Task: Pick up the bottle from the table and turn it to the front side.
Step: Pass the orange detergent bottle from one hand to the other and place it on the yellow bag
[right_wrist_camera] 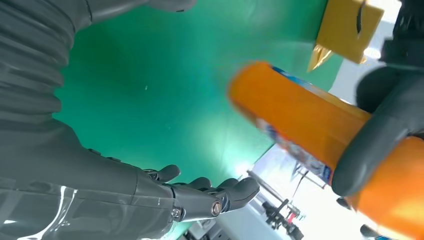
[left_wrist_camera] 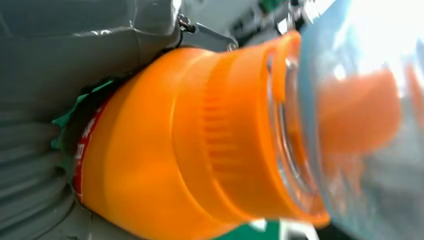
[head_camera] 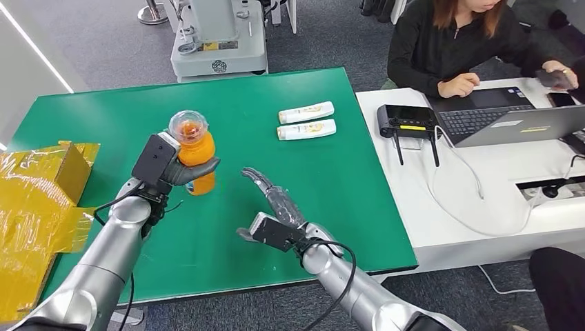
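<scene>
An orange bottle (head_camera: pixel 195 153) with a clear domed cap is held upright just above the green table (head_camera: pixel 276 89), gripped around its body by my left hand (head_camera: pixel 172 167). In the left wrist view the bottle's orange neck and cap (left_wrist_camera: pixel 215 145) sit very close, with my left hand (left_wrist_camera: pixel 45 75) behind them. My right hand (head_camera: pixel 272 207) hovers to the right of the bottle, fingers spread, holding nothing. In the right wrist view the bottle (right_wrist_camera: pixel 310 125) shows with a left-hand finger (right_wrist_camera: pixel 380 140) wrapped over it, apart from my right hand's fingers (right_wrist_camera: pixel 210 192).
Two white tubes (head_camera: pixel 306 121) lie side by side at the table's far right. A yellow cardboard box (head_camera: pixel 38 200) sits at the left edge. A person works at a laptop (head_camera: pixel 510 117) on the white desk to the right, beside a black router (head_camera: pixel 408 121).
</scene>
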{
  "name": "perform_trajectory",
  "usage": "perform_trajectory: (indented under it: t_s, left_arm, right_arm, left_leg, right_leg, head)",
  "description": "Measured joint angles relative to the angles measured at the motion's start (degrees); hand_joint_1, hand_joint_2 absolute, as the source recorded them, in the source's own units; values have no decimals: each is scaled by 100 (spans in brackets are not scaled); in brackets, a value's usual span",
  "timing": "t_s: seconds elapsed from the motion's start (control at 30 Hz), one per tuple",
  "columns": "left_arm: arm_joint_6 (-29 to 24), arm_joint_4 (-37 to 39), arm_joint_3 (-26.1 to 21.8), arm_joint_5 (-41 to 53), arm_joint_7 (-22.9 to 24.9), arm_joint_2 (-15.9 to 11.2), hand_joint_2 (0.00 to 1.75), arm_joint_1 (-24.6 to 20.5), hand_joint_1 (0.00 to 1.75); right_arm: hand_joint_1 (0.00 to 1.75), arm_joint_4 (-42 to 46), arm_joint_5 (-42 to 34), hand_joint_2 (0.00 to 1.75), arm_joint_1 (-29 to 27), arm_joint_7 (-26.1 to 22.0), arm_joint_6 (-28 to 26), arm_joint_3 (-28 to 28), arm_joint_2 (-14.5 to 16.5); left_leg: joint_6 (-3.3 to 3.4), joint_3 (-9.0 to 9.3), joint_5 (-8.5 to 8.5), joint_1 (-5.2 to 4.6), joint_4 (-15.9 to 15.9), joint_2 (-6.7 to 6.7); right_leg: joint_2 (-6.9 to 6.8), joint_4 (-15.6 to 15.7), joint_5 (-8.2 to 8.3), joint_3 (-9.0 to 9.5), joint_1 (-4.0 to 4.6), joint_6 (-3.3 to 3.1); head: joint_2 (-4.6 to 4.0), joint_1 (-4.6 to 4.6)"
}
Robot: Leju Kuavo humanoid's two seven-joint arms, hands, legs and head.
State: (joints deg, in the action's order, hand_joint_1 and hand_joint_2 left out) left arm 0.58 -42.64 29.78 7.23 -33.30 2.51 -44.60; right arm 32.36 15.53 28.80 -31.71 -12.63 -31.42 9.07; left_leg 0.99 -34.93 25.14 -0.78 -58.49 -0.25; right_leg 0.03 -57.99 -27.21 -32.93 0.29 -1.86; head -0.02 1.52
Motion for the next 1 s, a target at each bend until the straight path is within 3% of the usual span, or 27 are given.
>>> perform_trajectory:
  t_s: [0.1,0.27,0.37,0.53,0.8,1.0]
  left_arm:
    - [-903,0,23,885,-104,-235,175,-208,175]
    - [-1600,3,29,1808,-10,-624,175,-606,175]
    - [-2187,67,160,3101,375,-901,175,-887,175]
    - [-3030,333,810,5626,1219,-1392,175,-1516,175]
    - [-2743,520,1487,7042,1861,-1650,175,-1885,175]
    - [-2281,519,1573,6872,1711,-1889,175,-1808,175]
  right_arm:
    - [0,165,-128,175,-125,-107,84,-1,-44]
    - [0,542,-354,175,-307,-203,125,-1,-137]
    - [0,982,-549,175,-516,-276,67,3,-260]
    - [0,1799,-686,175,-972,-288,-62,34,-529]
    - [0,2871,-604,175,-1653,-203,-437,220,-773]
    - [0,4058,-550,175,-2456,41,-543,669,-913]
  left_leg:
    - [0,-2,0,4,0,3]
    - [-1,-2,-1,5,0,3]
    - [-1,-2,-1,6,0,5]
    - [-1,-5,-1,5,-2,5]
    - [-1,-7,0,4,-3,1]
    - [-4,-8,4,4,-3,9]
  right_leg:
    - [4,-1,0,-2,4,0]
    - [4,-1,0,-2,4,-1]
    - [6,-1,1,-2,4,-1]
    - [6,-1,1,-3,4,-1]
    - [4,0,1,-1,4,0]
    - [14,1,1,-5,3,-1]
  head:
    - [0,1]
    - [0,0]
    - [0,0]
    - [0,1]
    - [0,2]
    - [0,2]
